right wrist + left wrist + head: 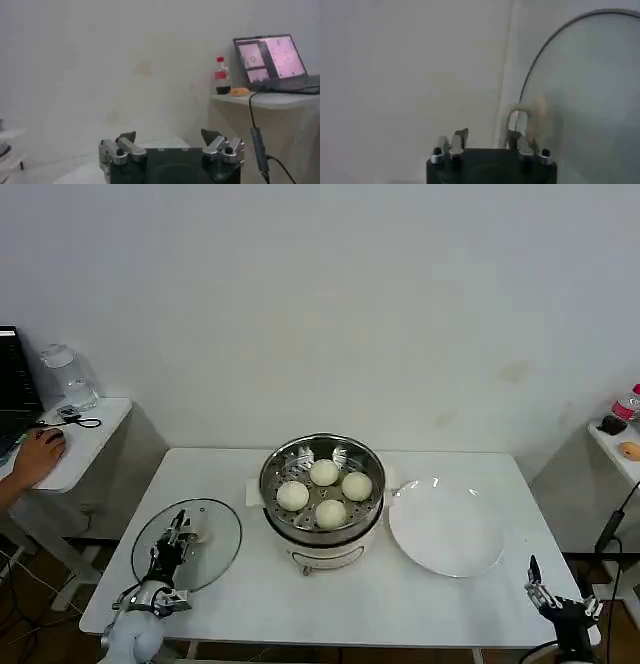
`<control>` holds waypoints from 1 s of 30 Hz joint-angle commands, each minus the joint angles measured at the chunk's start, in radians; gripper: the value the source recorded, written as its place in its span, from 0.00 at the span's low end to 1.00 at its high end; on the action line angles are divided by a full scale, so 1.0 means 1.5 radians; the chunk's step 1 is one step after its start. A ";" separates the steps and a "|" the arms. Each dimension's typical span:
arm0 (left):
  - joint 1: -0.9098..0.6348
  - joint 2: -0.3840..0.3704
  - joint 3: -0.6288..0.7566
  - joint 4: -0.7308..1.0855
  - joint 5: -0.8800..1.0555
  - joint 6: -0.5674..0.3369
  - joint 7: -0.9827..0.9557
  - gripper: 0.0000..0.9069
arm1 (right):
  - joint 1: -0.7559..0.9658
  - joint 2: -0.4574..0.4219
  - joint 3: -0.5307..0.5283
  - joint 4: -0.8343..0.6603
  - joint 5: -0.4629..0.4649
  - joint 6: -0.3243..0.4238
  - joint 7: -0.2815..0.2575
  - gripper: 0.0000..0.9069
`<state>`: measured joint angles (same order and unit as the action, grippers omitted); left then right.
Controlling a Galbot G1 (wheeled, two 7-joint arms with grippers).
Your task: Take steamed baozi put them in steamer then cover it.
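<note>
Head view shows four baozi [324, 489] sitting in the open steamer [322, 492] at mid-surface, the cover [187, 544] lying flat to its left with the left hand [172, 542] nearly shut at its handle (contact unclear), the right hand [545, 592] spread wide near-right.

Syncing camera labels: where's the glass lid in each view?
Head view: the cover lies flat on the table, on the robot's left of the steamer, with the left gripper over it.
Left wrist view: the cover is beyond the left gripper, beside its pale handle.
Right wrist view: not in it.
Shared landmark: the lid's handle.
</note>
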<state>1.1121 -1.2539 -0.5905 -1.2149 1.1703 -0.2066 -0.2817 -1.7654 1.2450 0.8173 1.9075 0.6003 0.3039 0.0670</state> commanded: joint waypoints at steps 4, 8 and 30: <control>0.009 -0.015 -0.001 0.003 0.031 -0.022 -0.020 0.00 | 0.004 0.001 -0.002 0.002 -0.001 -0.001 0.002 1.00; 0.011 -0.002 -0.004 -0.030 0.038 -0.018 -0.019 0.00 | 0.007 0.002 -0.005 0.006 -0.003 -0.002 0.003 1.00; 0.036 0.216 -0.022 -0.348 -0.160 0.157 0.096 0.00 | 0.004 0.009 -0.018 0.032 -0.025 0.000 0.002 1.00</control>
<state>1.1617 -1.0889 -0.6224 -1.5102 1.0744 -0.0986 -0.2227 -1.7584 1.2578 0.7916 1.9497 0.5722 0.3039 0.0706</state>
